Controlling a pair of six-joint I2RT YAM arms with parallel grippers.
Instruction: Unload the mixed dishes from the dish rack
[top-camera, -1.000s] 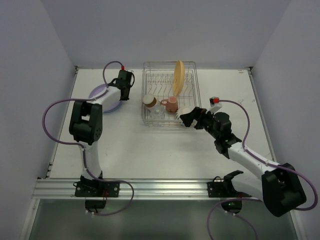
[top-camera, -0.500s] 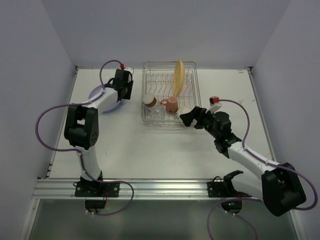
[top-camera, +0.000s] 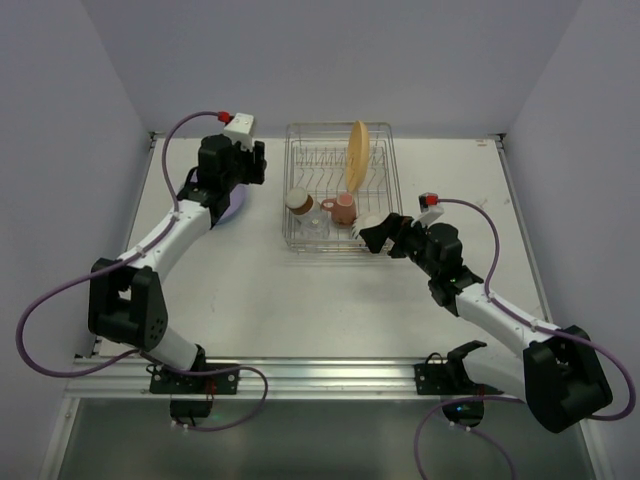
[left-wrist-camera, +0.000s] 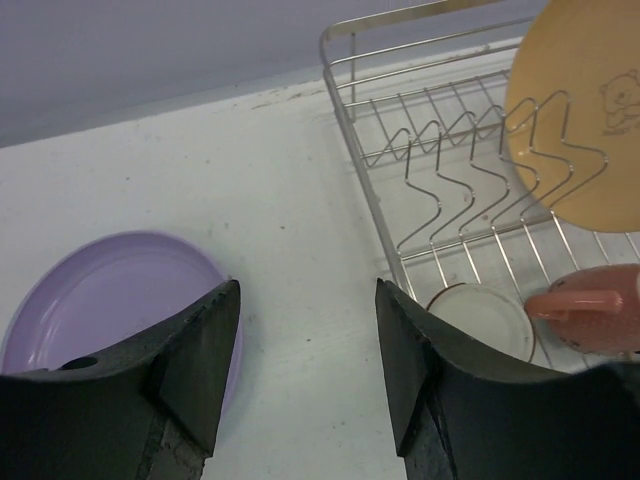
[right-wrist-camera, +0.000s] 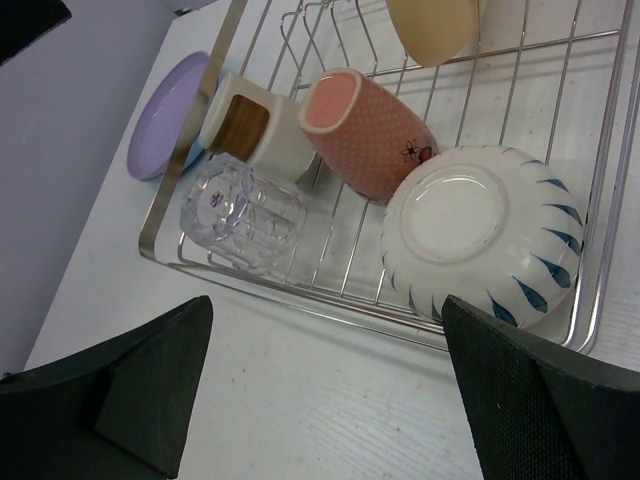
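Note:
The silver wire dish rack (top-camera: 290, 190) stands at the back middle. In it are the upright yellow-orange plate (top-camera: 357, 152), the brown cup (top-camera: 298, 202), the pink mug (top-camera: 343, 208), the clear glass (top-camera: 310, 228) and the white bowl (top-camera: 366, 222). The purple plate (left-wrist-camera: 105, 300) lies on the table left of the rack. My left gripper (left-wrist-camera: 307, 300) is open and empty, above the table between the purple plate and the rack (left-wrist-camera: 352, 115). My right gripper (right-wrist-camera: 325, 400) is open and empty at the rack's near rail (right-wrist-camera: 300, 292), just short of the white bowl (right-wrist-camera: 480, 235) and the glass (right-wrist-camera: 245, 215).
A sliver of blue shows under the purple plate (right-wrist-camera: 165, 115) in the right wrist view. Walls close the table at the back and both sides. A metal rail runs along the near edge (top-camera: 320, 375).
My left arm has swung and risen, taking its open gripper off the purple plate towards the rack's left side. The right arm and the dishes have not moved.

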